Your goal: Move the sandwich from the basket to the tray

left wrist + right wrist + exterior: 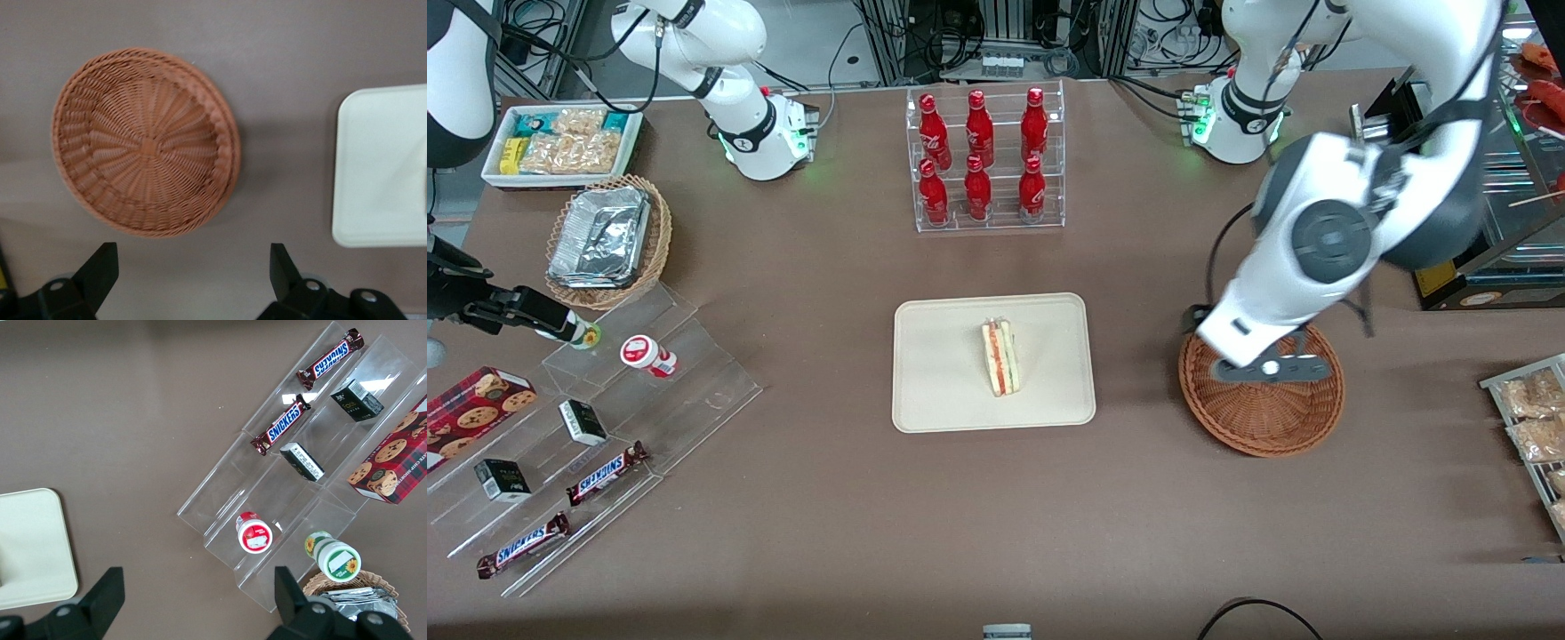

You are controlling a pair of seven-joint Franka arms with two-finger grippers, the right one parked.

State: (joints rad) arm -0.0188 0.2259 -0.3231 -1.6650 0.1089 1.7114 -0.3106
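The gripper [193, 270] hangs open and empty above the basket [1263, 409]. The sandwich [1000, 357] lies on the tray [943, 391], its long axis running toward the front camera. Away from the parked arm, two bars [607, 473] read "SNICKERS".

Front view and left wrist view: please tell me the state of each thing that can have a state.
sandwich: on the tray, wrapped.
tray: holds only the sandwich.
basket: empty.
gripper: open, holding nothing, above the basket.
red bottles: upright in the clear rack.
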